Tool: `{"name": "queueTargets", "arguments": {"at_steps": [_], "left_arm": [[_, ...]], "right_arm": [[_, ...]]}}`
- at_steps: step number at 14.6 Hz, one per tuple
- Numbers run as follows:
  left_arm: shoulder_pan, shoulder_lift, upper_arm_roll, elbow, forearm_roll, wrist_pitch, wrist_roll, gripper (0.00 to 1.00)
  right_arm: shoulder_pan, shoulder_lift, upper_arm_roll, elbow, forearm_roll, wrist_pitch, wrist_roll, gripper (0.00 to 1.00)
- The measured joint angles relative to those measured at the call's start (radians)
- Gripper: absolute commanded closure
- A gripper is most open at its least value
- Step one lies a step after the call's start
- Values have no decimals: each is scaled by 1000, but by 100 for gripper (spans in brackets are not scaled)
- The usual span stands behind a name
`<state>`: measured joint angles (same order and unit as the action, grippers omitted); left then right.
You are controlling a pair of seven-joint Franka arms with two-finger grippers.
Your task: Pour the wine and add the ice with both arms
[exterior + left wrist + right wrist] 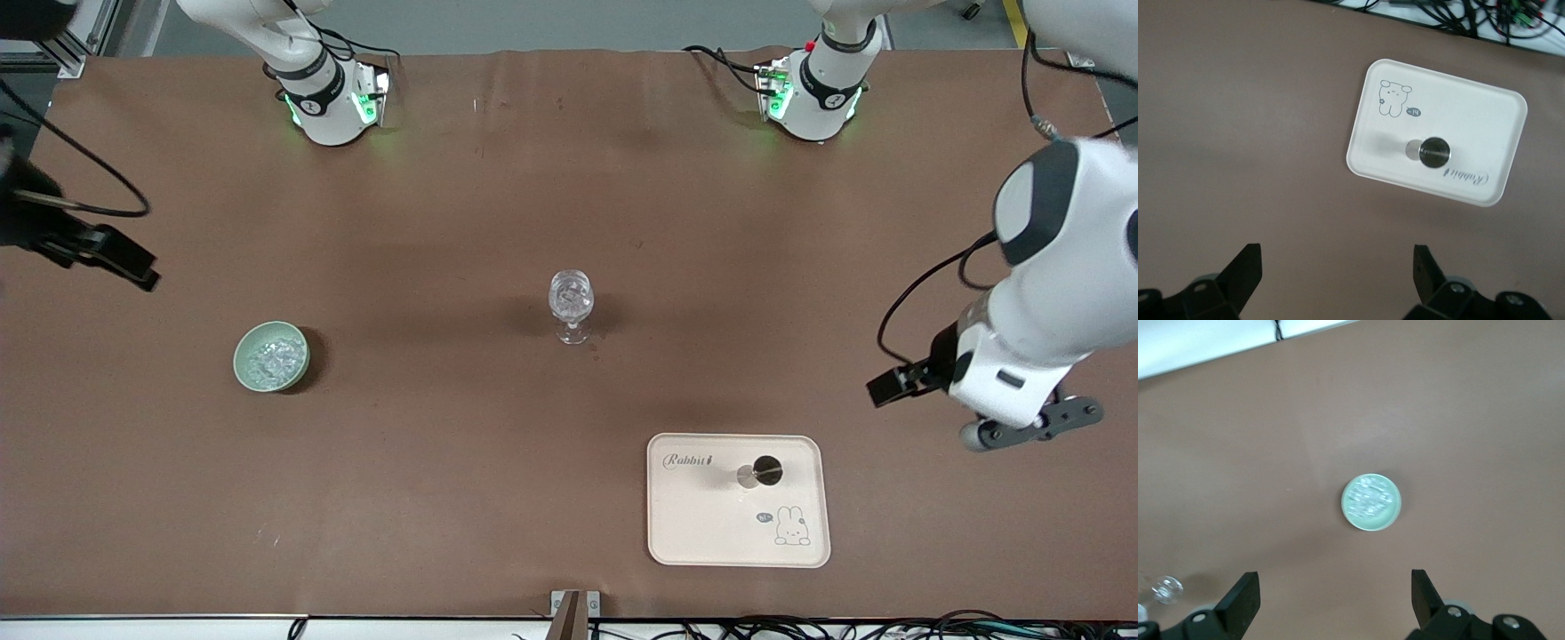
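A clear patterned stemmed glass (570, 307) stands upright mid-table. A pale green bowl (271, 356) holds several small clear chunks of ice (274, 354) toward the right arm's end. A small round metal vessel (761, 471) stands on a cream rabbit tray (711, 524), nearer the front camera. My left gripper (1336, 267) is open and empty, up in the air beside the tray (1471, 113) and vessel (1433, 151). My right gripper (1333, 593) is open and empty, high over bare table by the bowl (1371, 502) and its ice (1369, 499).
The table is covered in brown paper (444, 489). The left arm's hand (1031, 425) hangs over the table at its end. The right arm's hand shows only as dark parts at its end. The glass also shows in the right wrist view (1165, 588).
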<state>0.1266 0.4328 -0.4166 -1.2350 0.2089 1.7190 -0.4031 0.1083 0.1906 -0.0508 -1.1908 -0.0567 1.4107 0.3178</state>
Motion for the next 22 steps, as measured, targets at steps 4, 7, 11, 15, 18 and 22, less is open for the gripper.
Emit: {"name": "queueTargets", "arguments": {"at_steps": [4,7,11,15,18,22], "left_arm": [[-6,-116,5,-32,-2,-68,151,0],[-121,-249,146,-158,-106,-77,193,0],[-211,-436,312,-359,-186,-79,286,0],[-214,-544,316,-471,-187,-79,290,0],[-212,-557,321,-483,-187,-79,290,0],[-207,-557,334,-482,-187,-79,290,0]], "right_arm": [[-101,-63,6,-90,12,-2,-89,0],[-139,-96,8,-149,41,21,-132,0],[-150,-111,9,-179,55,29,-153,0],[-149,-111,19,-188,56,23,-155,0],[-149,-111,24,-190,56,23,-156,0],[-149,-111,25,-190,56,18,-157,0]]}}
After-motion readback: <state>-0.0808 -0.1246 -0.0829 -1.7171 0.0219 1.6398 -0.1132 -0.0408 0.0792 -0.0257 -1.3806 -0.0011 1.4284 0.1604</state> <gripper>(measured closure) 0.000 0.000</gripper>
